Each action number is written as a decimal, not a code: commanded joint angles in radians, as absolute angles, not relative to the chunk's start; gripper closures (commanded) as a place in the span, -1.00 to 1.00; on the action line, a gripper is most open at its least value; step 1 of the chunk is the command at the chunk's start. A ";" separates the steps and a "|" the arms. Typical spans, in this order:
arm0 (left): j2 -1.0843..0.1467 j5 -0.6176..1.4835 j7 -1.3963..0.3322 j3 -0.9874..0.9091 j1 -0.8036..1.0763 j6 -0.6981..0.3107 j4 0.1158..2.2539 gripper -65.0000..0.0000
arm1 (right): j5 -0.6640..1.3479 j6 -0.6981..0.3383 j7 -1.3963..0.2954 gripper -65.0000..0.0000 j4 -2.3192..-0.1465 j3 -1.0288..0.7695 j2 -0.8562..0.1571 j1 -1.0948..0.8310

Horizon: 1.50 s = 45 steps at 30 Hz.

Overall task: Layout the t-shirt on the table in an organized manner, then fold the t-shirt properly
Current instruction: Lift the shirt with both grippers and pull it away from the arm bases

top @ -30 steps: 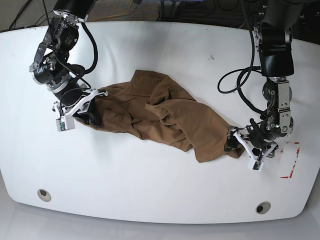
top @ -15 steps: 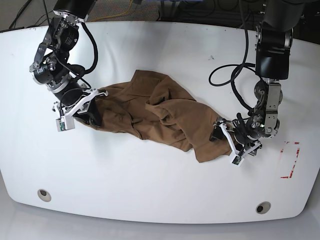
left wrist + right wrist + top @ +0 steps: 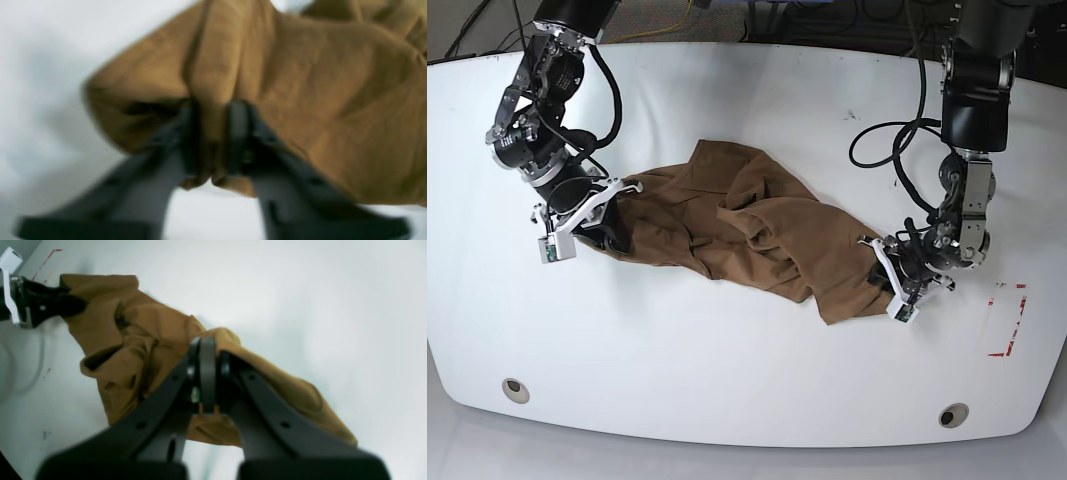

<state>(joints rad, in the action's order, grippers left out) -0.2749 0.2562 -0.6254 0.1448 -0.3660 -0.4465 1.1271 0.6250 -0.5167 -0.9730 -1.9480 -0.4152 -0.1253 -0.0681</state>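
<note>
The tan-brown t-shirt [image 3: 757, 235] lies crumpled in a long diagonal heap across the middle of the white table [image 3: 727, 360]. My left gripper [image 3: 882, 280] is at the shirt's lower right end. In the left wrist view that gripper [image 3: 213, 133] pinches a raised fold of the t-shirt [image 3: 317, 83] between its dark fingers. My right gripper [image 3: 617, 235] is at the shirt's left end. In the right wrist view this gripper [image 3: 206, 350] is shut on an edge of the t-shirt [image 3: 140, 326], and the left gripper [image 3: 50, 305] shows at the cloth's far corner.
A red dashed rectangle mark [image 3: 1007, 320] lies just right of the left gripper. Two round grey holes [image 3: 515, 388] [image 3: 953, 414] sit near the table's front edge. A black cable [image 3: 897, 160] loops beside the arm on the right side of the base view.
The left gripper has moved from beside the red mark leftward onto the shirt's right end and closed on a fold of it. The right arm and the cloth at its end have not moved.
</note>
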 commanded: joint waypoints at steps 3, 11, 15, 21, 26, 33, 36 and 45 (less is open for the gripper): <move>-0.292 0.265 -0.605 0.136 -0.383 -0.446 1.145 0.96 | 0.639 -0.519 -0.944 1.00 -1.954 -0.418 -0.134 -0.054; -0.320 0.265 -0.608 0.070 -0.325 -0.446 1.260 0.93 | 0.639 -0.519 -0.943 1.00 -1.922 -0.418 -0.134 -0.054; -0.329 0.265 -0.634 0.035 -0.282 -0.446 1.354 0.93 | 0.639 -0.519 -0.943 1.00 -1.925 -0.418 -0.134 -0.054; -0.340 0.266 -0.714 -0.045 -0.251 -0.446 1.506 0.93 | 0.639 -0.519 -0.943 1.00 -1.926 -0.423 -0.136 -0.051; -0.341 0.265 -0.742 -0.107 -0.240 -0.447 1.635 0.93 | 0.639 -0.519 -0.943 1.00 -1.926 -0.424 -0.140 -0.031; -0.341 0.268 -0.817 -0.168 -0.265 -0.447 1.748 0.93 | 0.639 -0.519 -0.943 1.00 -1.928 -0.424 -0.148 0.012; -0.341 0.266 -0.857 -0.174 -0.302 -0.447 1.791 0.93 | 0.641 -0.519 -0.943 1.00 -1.928 -0.424 -0.174 0.038; -0.357 0.269 -0.886 -0.174 -0.394 -0.447 1.824 0.93 | 0.641 -0.519 -0.944 1.00 -1.923 -0.420 -0.245 0.147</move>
